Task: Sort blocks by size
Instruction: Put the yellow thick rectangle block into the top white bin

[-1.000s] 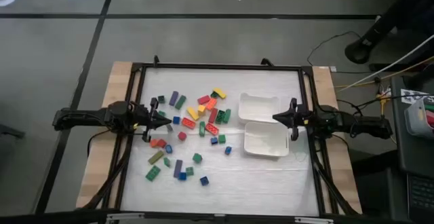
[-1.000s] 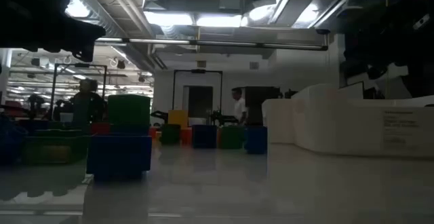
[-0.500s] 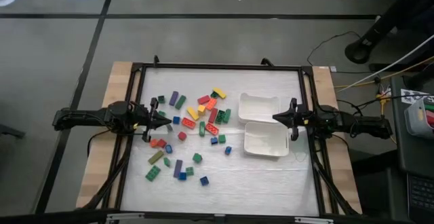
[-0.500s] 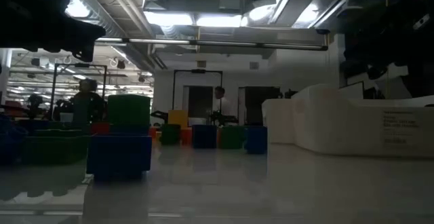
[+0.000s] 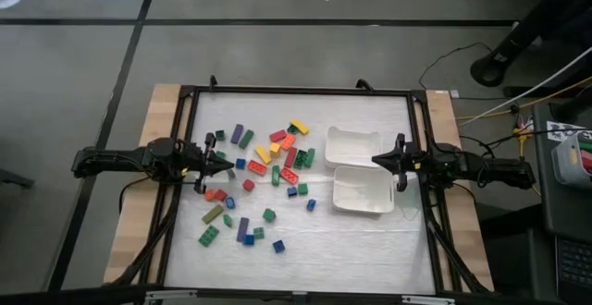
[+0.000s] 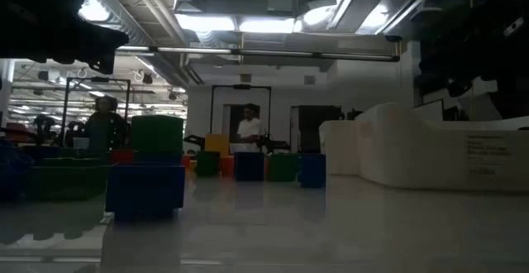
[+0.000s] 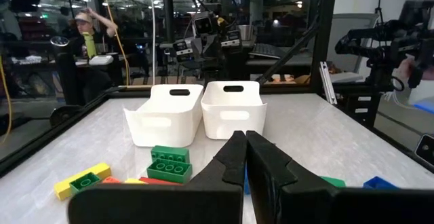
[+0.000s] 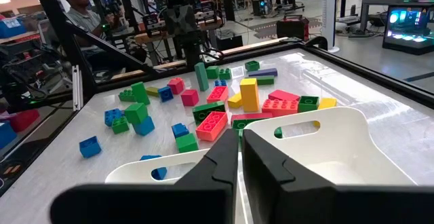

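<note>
Many small coloured blocks (image 5: 264, 168) lie scattered on the white table, left of its middle. They also show in the right wrist view (image 8: 211, 123) and, close up, in the low view (image 6: 145, 189). Two white trays stand side by side at the right, the far one (image 5: 351, 146) and the near one (image 5: 363, 191). Both also appear in the left wrist view (image 7: 196, 112). My left gripper (image 5: 231, 164) hovers shut above the left edge of the block pile, pointing level toward the trays. My right gripper (image 5: 375, 160) hovers shut over the trays' right side, pointing toward the blocks.
A black frame (image 5: 296, 91) runs around the table. Bare white surface (image 5: 342, 250) lies toward the near edge. A person (image 6: 246, 128) stands in the room behind the table, and others sit there (image 7: 85, 27), (image 8: 78, 7).
Neither arm nor any block has moved. The person in the room behind has walked toward the left of the low view.
</note>
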Controlling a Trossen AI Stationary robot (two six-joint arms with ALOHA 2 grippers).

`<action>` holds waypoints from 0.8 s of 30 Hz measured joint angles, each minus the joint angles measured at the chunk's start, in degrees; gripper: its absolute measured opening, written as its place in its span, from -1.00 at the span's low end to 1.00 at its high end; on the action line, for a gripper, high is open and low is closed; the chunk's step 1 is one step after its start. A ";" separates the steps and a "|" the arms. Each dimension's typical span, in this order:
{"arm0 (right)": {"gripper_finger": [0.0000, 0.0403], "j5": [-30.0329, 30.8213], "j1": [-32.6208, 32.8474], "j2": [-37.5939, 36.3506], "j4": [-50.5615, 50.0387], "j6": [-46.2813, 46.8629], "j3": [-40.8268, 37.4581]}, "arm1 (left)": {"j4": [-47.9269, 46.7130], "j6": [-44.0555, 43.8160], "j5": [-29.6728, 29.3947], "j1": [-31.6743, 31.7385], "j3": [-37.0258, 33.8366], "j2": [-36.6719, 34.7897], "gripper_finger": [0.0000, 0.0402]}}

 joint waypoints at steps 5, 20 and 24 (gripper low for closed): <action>-0.88 0.00 0.00 0.00 0.07 -0.02 -0.01 | 0.02 -1.96 0.00 0.02 -0.01 -0.01 -1.00; -0.88 1.70 0.00 -0.02 4.73 0.52 -0.35 | 0.32 -1.77 -0.79 0.04 -0.05 -0.05 -1.00; -0.88 1.73 0.01 0.00 5.14 0.52 -0.33 | 0.32 -4.67 -0.83 0.04 -0.05 -0.05 -1.00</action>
